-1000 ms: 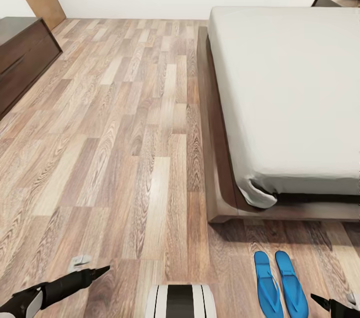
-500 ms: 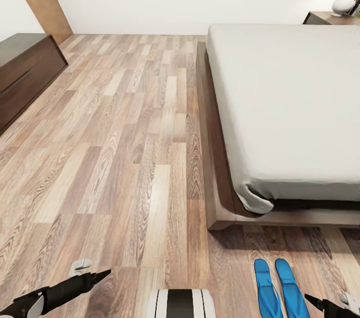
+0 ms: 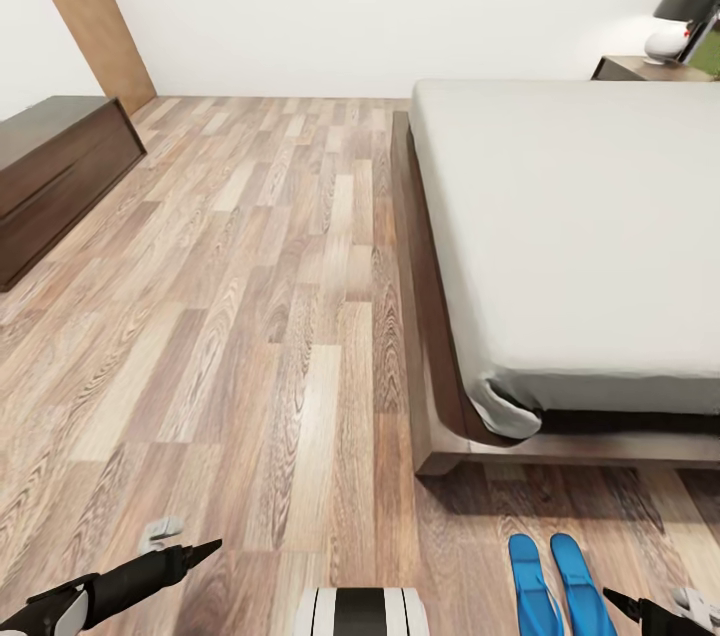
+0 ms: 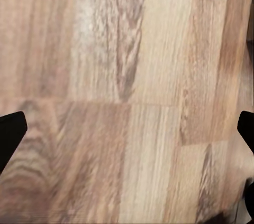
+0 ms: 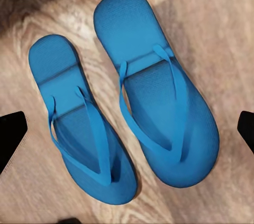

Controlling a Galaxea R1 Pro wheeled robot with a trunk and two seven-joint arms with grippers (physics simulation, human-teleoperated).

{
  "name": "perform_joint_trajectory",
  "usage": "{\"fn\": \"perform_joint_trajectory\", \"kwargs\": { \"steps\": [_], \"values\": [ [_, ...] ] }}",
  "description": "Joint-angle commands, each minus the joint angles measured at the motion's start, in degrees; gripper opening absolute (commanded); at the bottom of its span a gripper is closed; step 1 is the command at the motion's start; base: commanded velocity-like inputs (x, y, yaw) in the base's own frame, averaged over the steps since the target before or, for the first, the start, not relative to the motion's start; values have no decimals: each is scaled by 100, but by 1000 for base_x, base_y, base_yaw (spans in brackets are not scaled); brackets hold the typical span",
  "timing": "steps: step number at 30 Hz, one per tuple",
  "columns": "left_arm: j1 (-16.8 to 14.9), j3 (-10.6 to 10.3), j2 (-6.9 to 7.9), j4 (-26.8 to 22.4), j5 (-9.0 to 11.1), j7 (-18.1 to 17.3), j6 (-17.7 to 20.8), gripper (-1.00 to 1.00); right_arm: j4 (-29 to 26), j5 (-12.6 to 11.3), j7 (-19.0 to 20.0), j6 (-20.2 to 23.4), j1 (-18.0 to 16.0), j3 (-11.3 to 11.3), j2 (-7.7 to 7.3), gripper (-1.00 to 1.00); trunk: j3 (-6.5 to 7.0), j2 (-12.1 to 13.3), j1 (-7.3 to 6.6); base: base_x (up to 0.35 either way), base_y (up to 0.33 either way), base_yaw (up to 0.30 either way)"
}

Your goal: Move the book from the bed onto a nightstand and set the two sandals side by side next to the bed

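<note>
Two blue sandals (image 3: 553, 584) lie side by side on the wood floor just off the foot corner of the bed (image 3: 570, 236), soles down. In the right wrist view both sandals (image 5: 159, 97) lie close below my right gripper (image 5: 127, 134), which is open and holds nothing. That right gripper (image 3: 625, 604) hovers beside them at the head view's lower right corner. My left gripper (image 3: 195, 553) hangs open over bare floor (image 4: 127, 76) at the lower left. A nightstand (image 3: 630, 68) stands beyond the bed's far corner. The book is out of view.
A long dark cabinet (image 3: 50, 166) runs along the left wall, next to a tan wooden panel (image 3: 85, 6). A lamp (image 3: 680, 11) with a dark shade stands on the nightstand. Wide plank floor (image 3: 250, 296) lies between cabinet and bed. My base (image 3: 362, 611) shows at the bottom.
The head camera has tilted up: more wall, the nightstand and its lamp came more fully into view, and the sandals slid toward the bottom edge. The left arm looks unmoved; the right gripper has moved a little left, toward the sandals.
</note>
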Motion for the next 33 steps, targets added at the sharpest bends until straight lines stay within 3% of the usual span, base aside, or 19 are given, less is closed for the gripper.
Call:
{"fn": "perform_joint_trajectory", "kwargs": {
  "steps": [1, 33],
  "values": [
    [-2, 48, -3, -3, -44, -26, 39, 100, -2, -22, 23, 57, -1, -32, -1, 100, 19, 0, -3, 0, 0, 0],
    [-2, 47, -15, 4, -50, 9, 39, 100, 3, -22, 23, 57, -1, -32, 10, 100, 728, 43, -86, 0, 0, 0]
  ]
}}
